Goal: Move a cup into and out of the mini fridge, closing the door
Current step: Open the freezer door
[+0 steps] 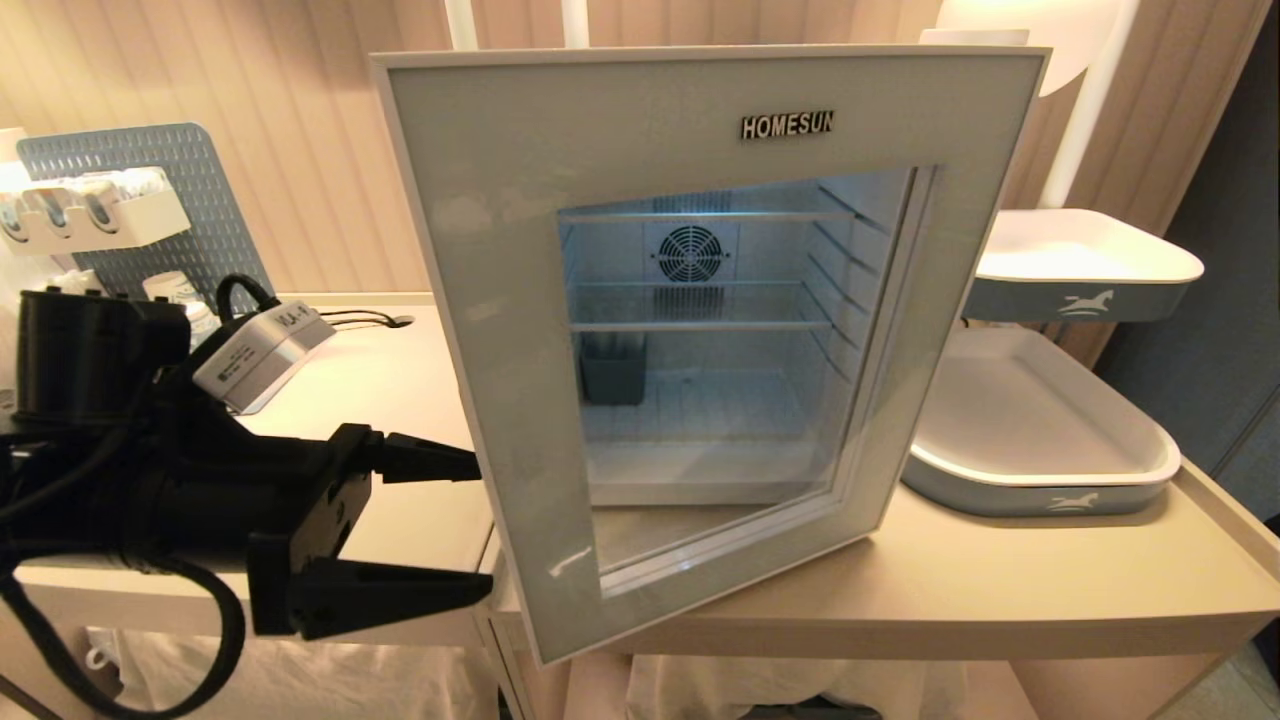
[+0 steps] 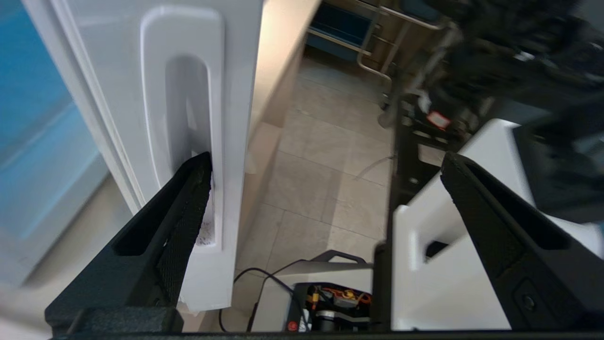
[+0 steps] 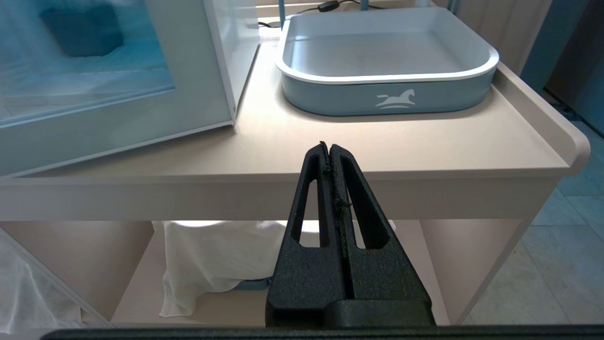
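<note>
My left gripper [image 1: 480, 525] is spread wide at the free edge of the door [image 1: 480, 300], one finger [image 2: 188, 208] against its recessed handle. The door stands partly ajar on the mini fridge [image 1: 700, 330]. No cup visible from here. My right gripper [image 3: 329, 147] is pressed together, empty, low before the table [image 3: 424, 146] near the tray [image 3: 387, 94].

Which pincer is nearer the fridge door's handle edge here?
Left. The left pincer is open, one finger at the door handle recess. The right pincer is shut, below the table edge.
</note>
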